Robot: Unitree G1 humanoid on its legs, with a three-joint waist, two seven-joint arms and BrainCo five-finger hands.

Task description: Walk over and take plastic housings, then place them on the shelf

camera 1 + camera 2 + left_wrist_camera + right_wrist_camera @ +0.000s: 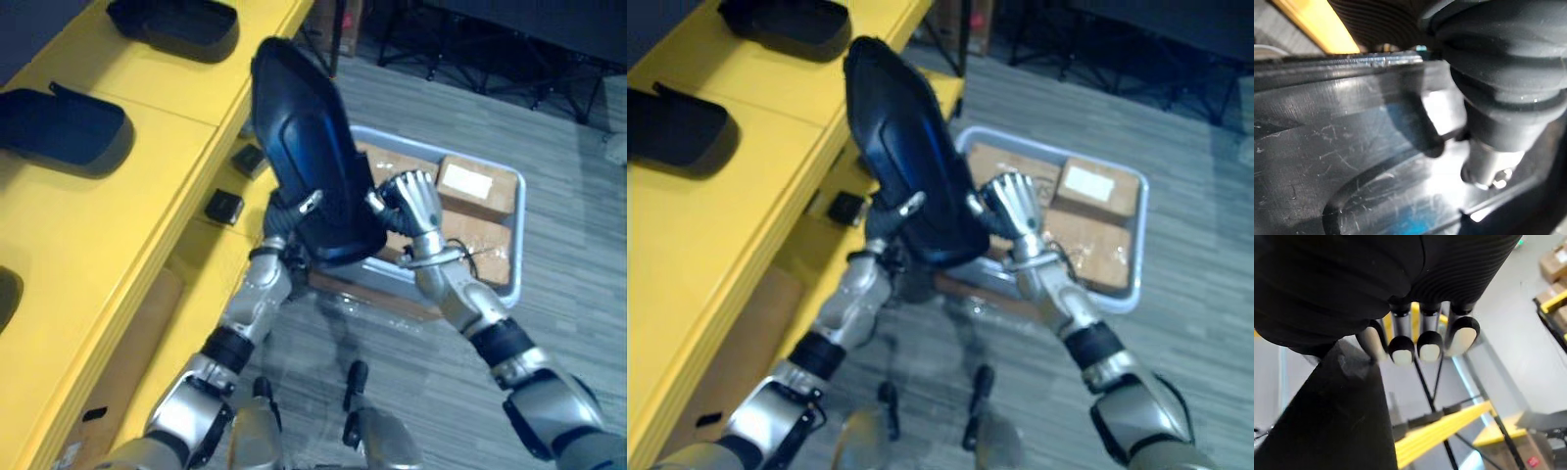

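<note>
A large dark plastic housing is held upright in the air between my two hands, beside the edge of the yellow shelf. My left hand grips its lower left part from behind, with the thumb lying on the front face. In the left wrist view that thumb presses on the scratched glossy housing. My right hand sits at the housing's lower right rim, its fingers curled and its thumb against the edge of the housing.
Three more dark housings lie on the shelf top. Small black parts sit on a lower ledge. On the floor under the hands stands a grey bin holding cardboard boxes.
</note>
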